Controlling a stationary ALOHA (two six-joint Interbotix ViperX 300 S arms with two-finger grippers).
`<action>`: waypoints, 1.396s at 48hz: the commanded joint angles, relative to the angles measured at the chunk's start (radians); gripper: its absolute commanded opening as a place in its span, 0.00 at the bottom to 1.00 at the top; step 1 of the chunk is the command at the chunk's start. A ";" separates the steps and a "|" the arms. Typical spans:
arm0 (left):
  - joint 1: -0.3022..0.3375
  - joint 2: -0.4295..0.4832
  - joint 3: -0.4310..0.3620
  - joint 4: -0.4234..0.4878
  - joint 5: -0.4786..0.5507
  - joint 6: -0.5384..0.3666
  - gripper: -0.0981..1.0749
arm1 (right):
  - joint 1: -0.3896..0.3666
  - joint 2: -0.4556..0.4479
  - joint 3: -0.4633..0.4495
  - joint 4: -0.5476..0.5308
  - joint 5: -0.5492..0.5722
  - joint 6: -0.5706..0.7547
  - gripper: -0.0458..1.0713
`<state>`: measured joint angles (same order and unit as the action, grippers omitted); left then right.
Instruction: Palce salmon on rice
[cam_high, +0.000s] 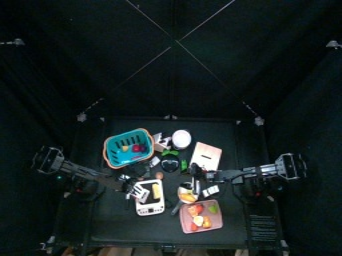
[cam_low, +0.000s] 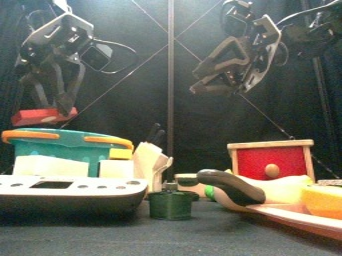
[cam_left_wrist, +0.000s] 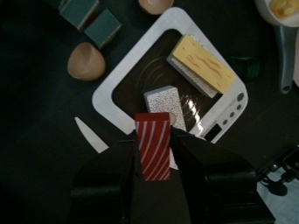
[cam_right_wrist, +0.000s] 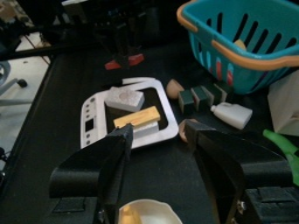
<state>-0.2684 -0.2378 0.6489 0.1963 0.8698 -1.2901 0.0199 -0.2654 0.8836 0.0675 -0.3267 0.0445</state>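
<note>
My left gripper (cam_left_wrist: 153, 138) is shut on the salmon (cam_left_wrist: 153, 150), a red slab with pale stripes, and holds it in the air above the near end of a white tray (cam_left_wrist: 117, 87). On that tray lie the rice (cam_left_wrist: 163, 102), a speckled white block just beyond the salmon, and a yellow slab (cam_left_wrist: 205, 63). The front view shows the same gripper (cam_low: 44, 108) raised over the tray (cam_low: 67, 190) with the salmon (cam_low: 40, 115) in it. My right gripper (cam_right_wrist: 158, 138) hangs open and empty above a white dish, with the rice (cam_right_wrist: 124, 98) in sight.
A teal basket (cam_right_wrist: 251, 39) with an orange rim stands behind the tray. Small green blocks (cam_right_wrist: 201, 94), a white wedge (cam_right_wrist: 232, 114) and brown halves (cam_left_wrist: 84, 61) lie around it. A pink plate (cam_high: 201, 215) with food sits right of the tray. A red box (cam_low: 271, 160) stands at the right.
</note>
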 joint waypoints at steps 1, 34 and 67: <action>-0.002 0.034 -0.031 -0.023 -0.041 0.005 0.66 | -0.002 -0.028 -0.006 0.002 0.021 -0.003 0.81; 0.005 0.124 -0.075 -0.080 -0.074 0.005 0.66 | 0.000 -0.014 -0.009 -0.003 0.038 -0.005 0.81; 0.064 0.147 -0.075 -0.100 -0.072 0.054 0.66 | 0.017 -0.009 -0.003 -0.035 0.040 -0.005 0.81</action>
<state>-0.2086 -0.0844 0.5983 0.1028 0.7992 -1.2410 0.0337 -0.2608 0.8882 0.0337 -0.2853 0.0414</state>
